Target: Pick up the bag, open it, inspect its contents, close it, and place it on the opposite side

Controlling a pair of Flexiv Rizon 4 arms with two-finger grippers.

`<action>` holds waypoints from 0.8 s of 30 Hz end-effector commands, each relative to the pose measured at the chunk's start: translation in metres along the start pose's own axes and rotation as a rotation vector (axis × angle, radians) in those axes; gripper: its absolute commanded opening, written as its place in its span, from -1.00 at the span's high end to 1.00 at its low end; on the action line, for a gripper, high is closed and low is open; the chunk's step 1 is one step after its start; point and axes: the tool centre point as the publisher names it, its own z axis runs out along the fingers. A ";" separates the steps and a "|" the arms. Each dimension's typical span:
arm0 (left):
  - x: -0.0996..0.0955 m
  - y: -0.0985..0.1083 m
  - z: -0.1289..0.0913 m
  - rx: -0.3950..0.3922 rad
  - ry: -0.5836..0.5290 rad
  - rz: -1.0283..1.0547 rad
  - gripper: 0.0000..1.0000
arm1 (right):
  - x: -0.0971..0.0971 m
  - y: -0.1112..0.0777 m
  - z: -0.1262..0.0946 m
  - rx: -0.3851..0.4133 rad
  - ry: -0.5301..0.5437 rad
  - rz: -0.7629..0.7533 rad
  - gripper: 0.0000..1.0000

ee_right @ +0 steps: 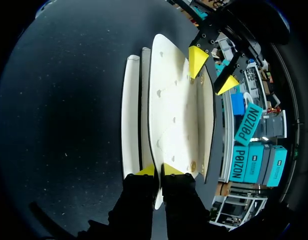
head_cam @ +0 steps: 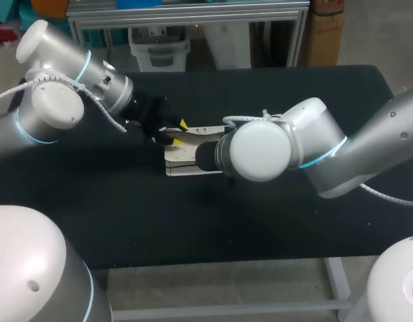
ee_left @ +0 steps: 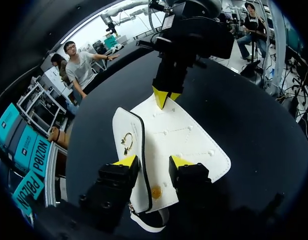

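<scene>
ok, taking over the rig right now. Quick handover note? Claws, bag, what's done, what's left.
Right claw: shut on the edge of the flap.
Left claw: at the other end of the bag, by the gold clasp; grip unclear.
Bag: white, in the middle of the table, under both arms.
Done: the flap looks off the clasp, so opening appears under way.
Left: inspect the contents (not visible), close it, place it on the opposite side.
</scene>
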 end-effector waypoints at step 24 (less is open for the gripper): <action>-0.013 0.002 0.011 0.008 0.009 0.044 1.00 | 0.000 0.001 0.001 0.001 -0.002 0.000 1.00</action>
